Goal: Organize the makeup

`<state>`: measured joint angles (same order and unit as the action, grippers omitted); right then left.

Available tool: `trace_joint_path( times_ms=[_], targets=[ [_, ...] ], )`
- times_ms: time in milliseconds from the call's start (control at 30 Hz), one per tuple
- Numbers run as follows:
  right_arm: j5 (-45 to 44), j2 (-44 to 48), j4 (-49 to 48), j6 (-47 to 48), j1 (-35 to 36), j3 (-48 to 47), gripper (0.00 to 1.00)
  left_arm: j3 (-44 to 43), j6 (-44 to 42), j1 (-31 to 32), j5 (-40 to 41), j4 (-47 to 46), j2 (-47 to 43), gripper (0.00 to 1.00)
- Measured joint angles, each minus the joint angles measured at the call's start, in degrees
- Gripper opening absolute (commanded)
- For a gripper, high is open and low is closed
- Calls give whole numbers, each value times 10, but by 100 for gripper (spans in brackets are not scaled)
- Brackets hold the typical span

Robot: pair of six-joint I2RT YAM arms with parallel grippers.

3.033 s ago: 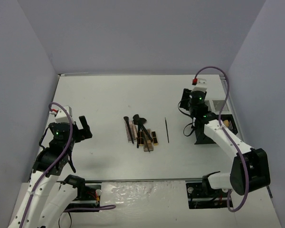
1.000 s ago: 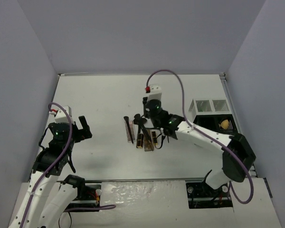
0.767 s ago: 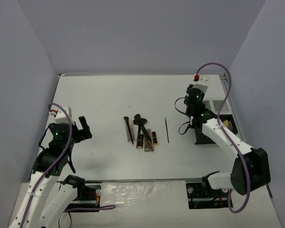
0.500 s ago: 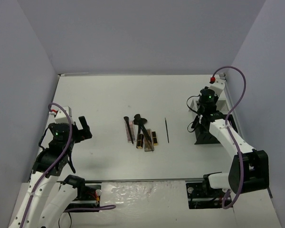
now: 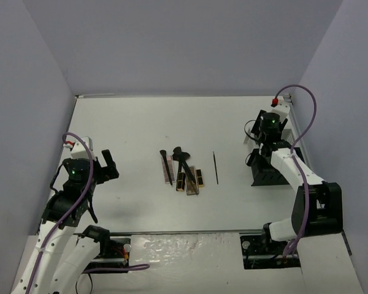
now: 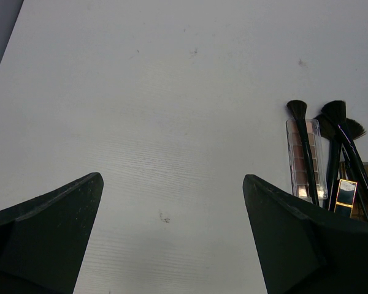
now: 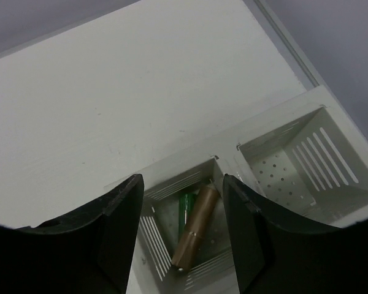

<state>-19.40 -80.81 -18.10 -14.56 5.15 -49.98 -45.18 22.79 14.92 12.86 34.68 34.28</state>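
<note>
Seen from above, a white table is enclosed by plain lilac-grey walls. The left arm is folded at the lower left, and the left gripper is held over bare table, fingers spread and holding nothing. The right arm reaches up along the right edge, its wrist above the organizer rack. At the centre lies a heap of black brushes and palettes, all touching. A thin black stick lies just to the right, apart from the heap.

In the left wrist view, two dark fingers sit in the bottom corners, wide apart over bare table. The brushes and a pink palette lie at the right edge.

In the right wrist view, the right gripper hangs released above a white slotted compartment. A tan tube and a green item lie in it side by side. A second compartment adjoins it on the right.
</note>
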Motion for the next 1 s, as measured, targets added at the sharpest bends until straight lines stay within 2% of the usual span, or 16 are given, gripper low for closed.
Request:
trace_joint_path(
  times_ms=[133,233,467,733,1000],
  targets=[
    [34,33,21,0,10,0,51,0,0,0,0,0,0,97],
    [55,67,48,4,43,-5,49,0,0,0,0,0,0,97],
    [96,79,101,-3,219,-11,45,0,0,0,0,0,0,97],
    [98,-29,110,-57,350,3,40,0,0,-1,0,0,1,97],
    [99,-104,103,-90,371,26,40,0,0,-1,0,0,1,97]
  ],
)
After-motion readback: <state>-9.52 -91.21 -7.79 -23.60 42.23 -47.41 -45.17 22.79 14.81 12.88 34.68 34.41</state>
